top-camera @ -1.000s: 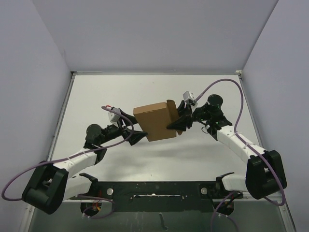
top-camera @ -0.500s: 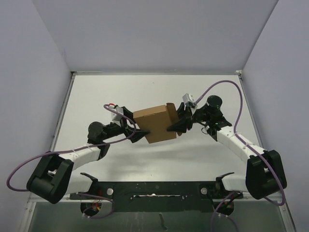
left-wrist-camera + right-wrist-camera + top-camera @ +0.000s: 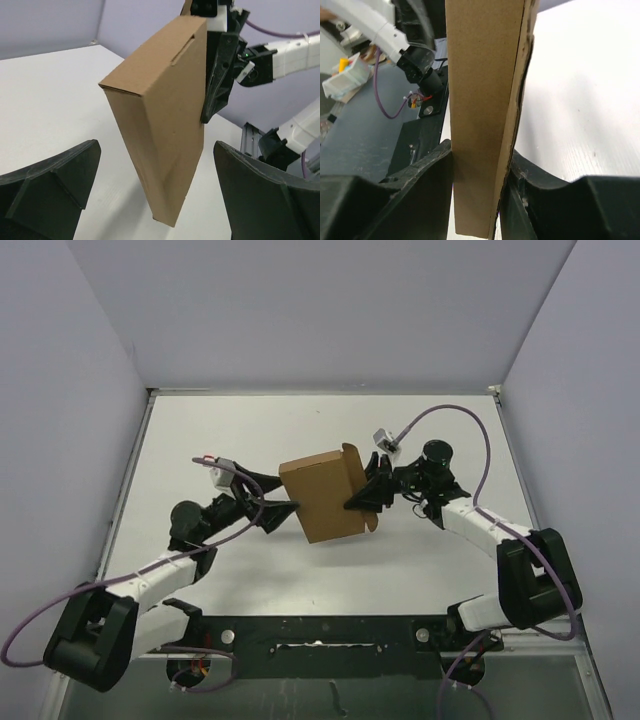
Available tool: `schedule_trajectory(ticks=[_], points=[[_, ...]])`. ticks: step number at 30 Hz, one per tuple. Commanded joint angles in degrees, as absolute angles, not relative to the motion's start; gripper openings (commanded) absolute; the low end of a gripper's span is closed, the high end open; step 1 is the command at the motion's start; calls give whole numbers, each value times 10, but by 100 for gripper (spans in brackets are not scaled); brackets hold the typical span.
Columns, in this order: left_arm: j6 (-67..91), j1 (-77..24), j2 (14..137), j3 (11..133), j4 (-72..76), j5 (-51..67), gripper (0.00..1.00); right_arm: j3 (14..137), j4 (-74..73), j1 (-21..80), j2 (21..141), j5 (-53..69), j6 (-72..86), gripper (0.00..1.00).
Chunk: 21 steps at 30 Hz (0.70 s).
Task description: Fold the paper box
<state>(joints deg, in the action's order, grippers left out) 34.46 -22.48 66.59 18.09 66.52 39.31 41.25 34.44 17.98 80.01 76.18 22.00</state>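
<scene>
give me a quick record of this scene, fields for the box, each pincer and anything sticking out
paper box: brown, folded into a flat closed shape, standing on edge, tilted, seemingly lifted off the table
right pincer: shut on the box's right edge
left pincer: open, fingers on either side of the box, not touching it
sticking out: a small flap at the box's far right corner
</scene>
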Motion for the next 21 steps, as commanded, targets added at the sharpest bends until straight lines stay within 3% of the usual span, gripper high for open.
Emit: schedule_trajectory(ticks=[1, 6, 14, 21], points=[[417, -201, 566, 159, 545, 284, 98, 407, 396, 163, 812, 698, 317, 24], [508, -194, 525, 168, 396, 255, 98, 406, 352, 146, 840, 633, 377, 24], [651, -229, 598, 147, 453, 228, 98, 435, 438, 118, 937, 629, 598, 24], [693, -277, 637, 186, 362, 132, 98, 427, 486, 115, 967, 612, 689, 23]])
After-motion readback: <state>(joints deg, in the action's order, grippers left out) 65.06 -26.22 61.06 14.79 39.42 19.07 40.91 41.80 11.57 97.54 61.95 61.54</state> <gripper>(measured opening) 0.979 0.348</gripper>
